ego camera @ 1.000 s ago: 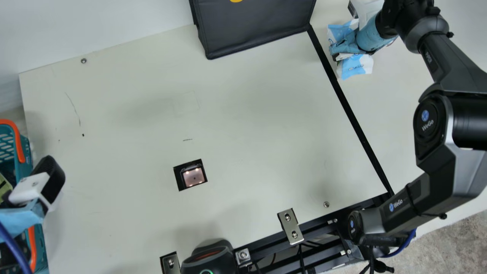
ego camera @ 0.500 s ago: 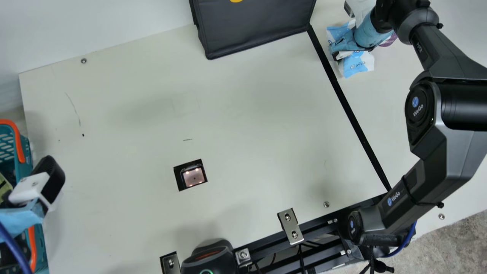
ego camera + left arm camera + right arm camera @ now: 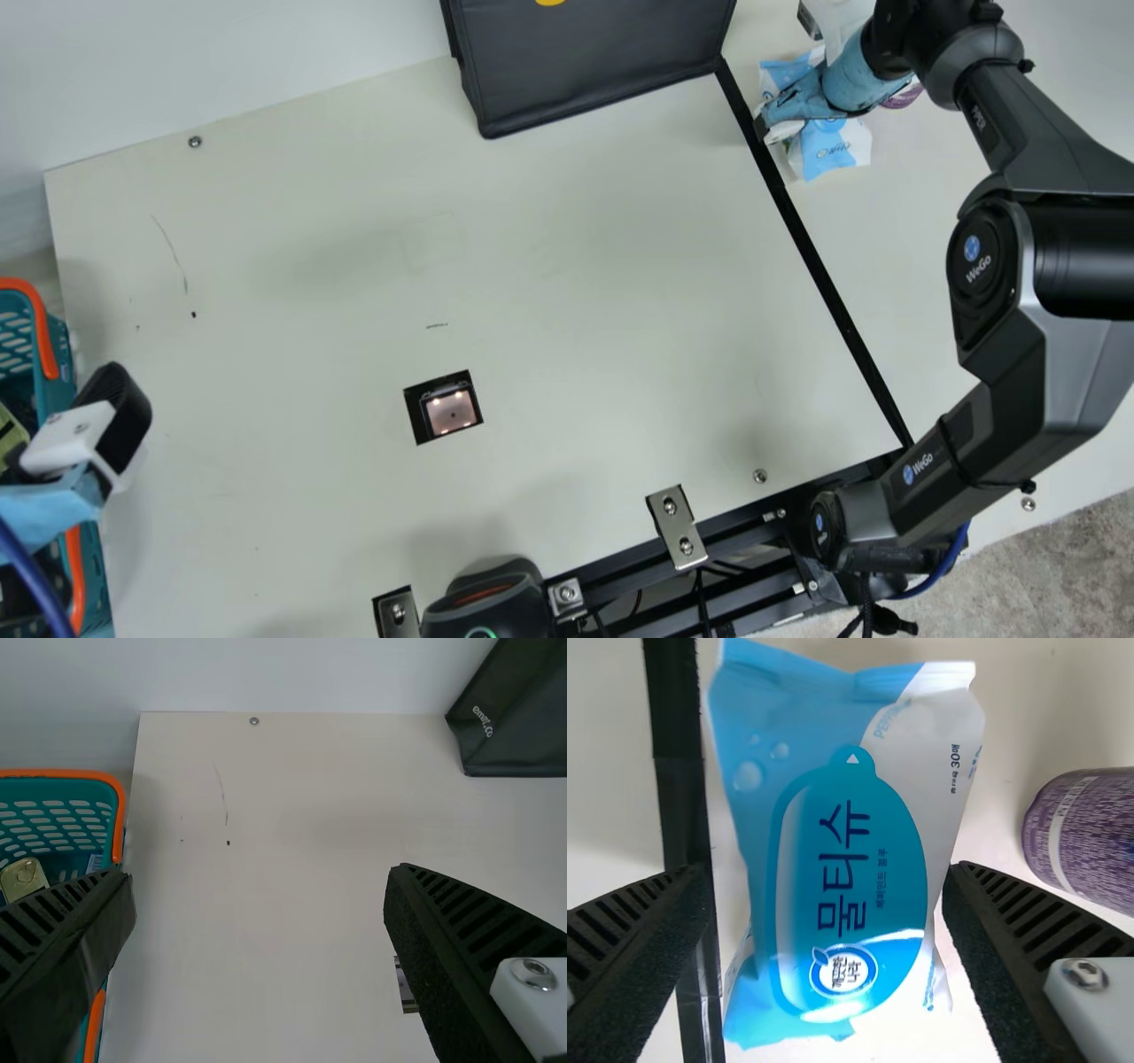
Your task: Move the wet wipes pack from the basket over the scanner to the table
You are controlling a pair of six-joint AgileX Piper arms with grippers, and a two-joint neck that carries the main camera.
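- Just beside my right claw (image 3: 772, 129), a black strip (image 3: 678, 806) edges broad tabletop (image 3: 567, 266); a purple container (image 3: 1090, 837) stands near its other side.
- My right claw hangs, spread, above the wet wipes pack (image 3: 846, 842); my left claw (image 3: 84, 430), also spread, hangs by the basket (image 3: 58, 346).
- Puffy, blue-and-white, the pack lies printed-side up.

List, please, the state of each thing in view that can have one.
Blue and white plastic wet wipes pack: on table, printed side up.
Black ribbed right gripper: open, above pack.
Black ribbed left gripper: open.
Small square scanner window: lit.
Rounded black plastic device: green light on.
Teal plastic basket, orange rim: open-topped.
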